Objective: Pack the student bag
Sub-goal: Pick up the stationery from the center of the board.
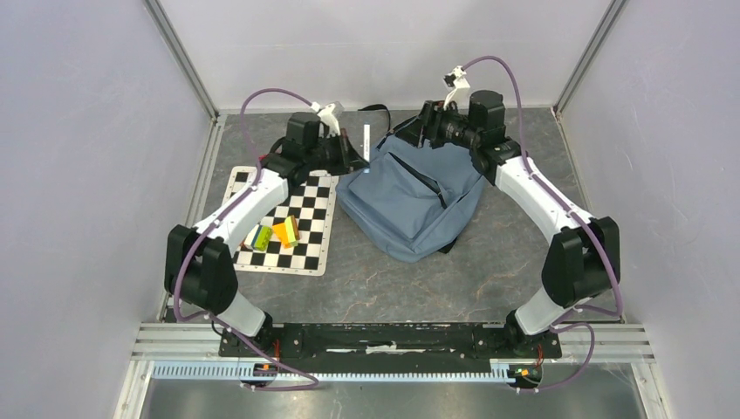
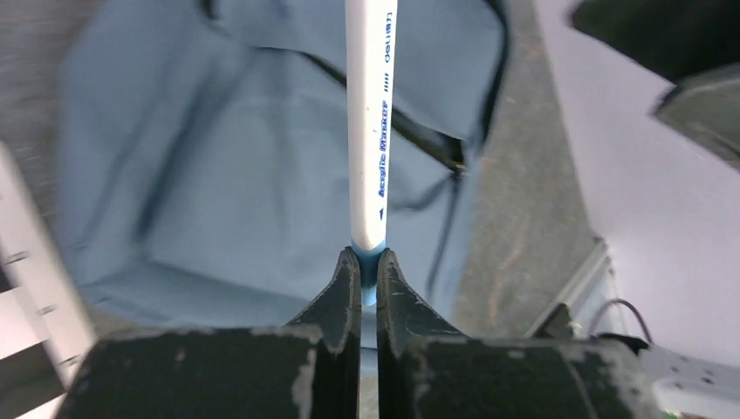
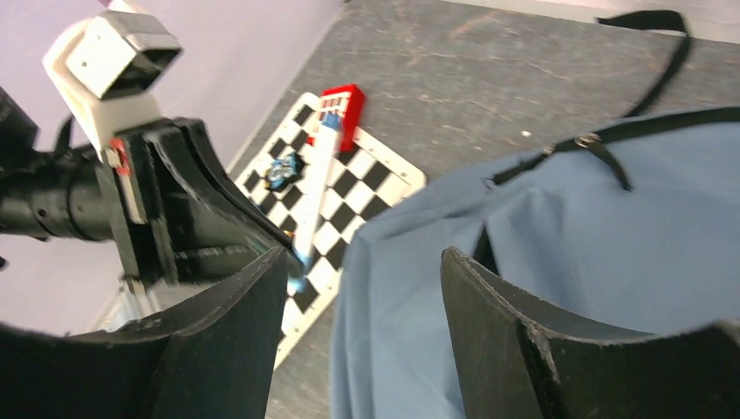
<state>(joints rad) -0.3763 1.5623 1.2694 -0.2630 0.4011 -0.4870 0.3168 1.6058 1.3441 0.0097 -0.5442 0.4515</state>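
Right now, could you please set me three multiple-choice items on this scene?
1. Where does the black-and-white checkered mat lie from the blue-grey fabric backpack? A) on the left arm's side B) on the right arm's side C) on top
2. What colour is the barrel of the slim marker pen? A) red B) white C) black
3. The left pincer is: A) open B) shut on the pen C) out of view
1 A: the top view shows the mat beside the left arm. 2 B: the barrel shows white. 3 B: it clamps the pen's blue end.
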